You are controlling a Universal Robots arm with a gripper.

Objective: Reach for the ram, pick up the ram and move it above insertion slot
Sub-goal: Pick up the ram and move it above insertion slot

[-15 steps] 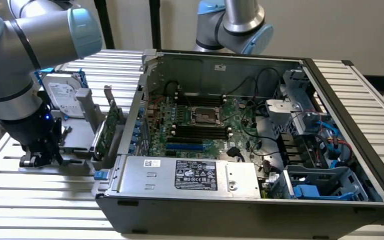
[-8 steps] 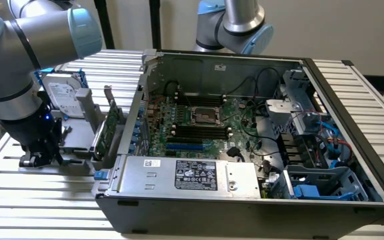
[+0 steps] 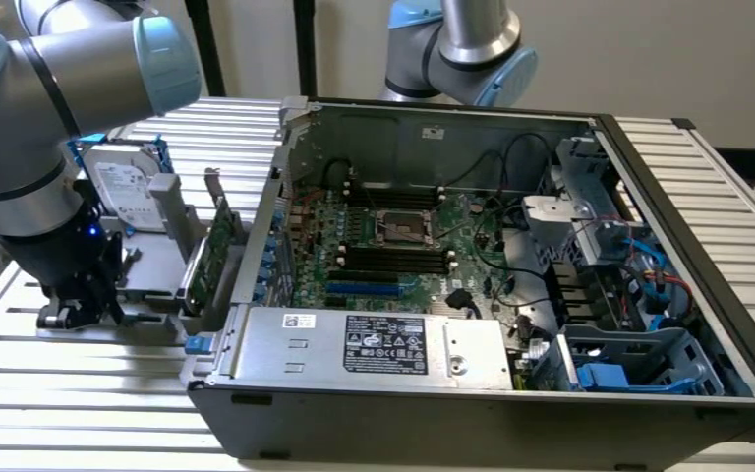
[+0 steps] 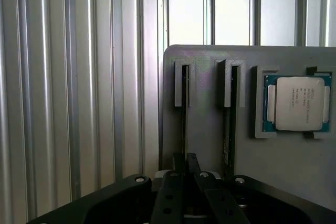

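Your pincer point(image 4: 186, 165) sits right over the ram point(image 4: 185, 111). The ram stands on its long edge in a narrow channel of the grey holder point(image 4: 205, 129), so from the wrist it shows as a thin dark line running straight away from the fingertips. The jaws stand narrow. They look closed, and the stick sits in its channel, not lifted. Its long axis runs along the channel, in line with the ribs of the table point(image 4: 79, 103), and the jaws cross it at right angles.

A second stick point(image 4: 227, 124) stands in the neighbouring channel, parallel and just beside the first, apart from the fingers. Next to it a processor point(image 4: 299, 103) lies flat in a square recess, with a dull silver lid and a green rim.

In the exterior view the holder sits on the table, to the left of the open computer case point(image 3: 483, 423). The black memory slots point(image 3: 397, 258) lie inside the case, toward the exterior view's right of the pincer, with the case's steel side wall between.

The table is bright, hard ribbed aluminium and the holder is matt plastic. The ram is a thin, rigid board, and I judge it offers little face to grip.
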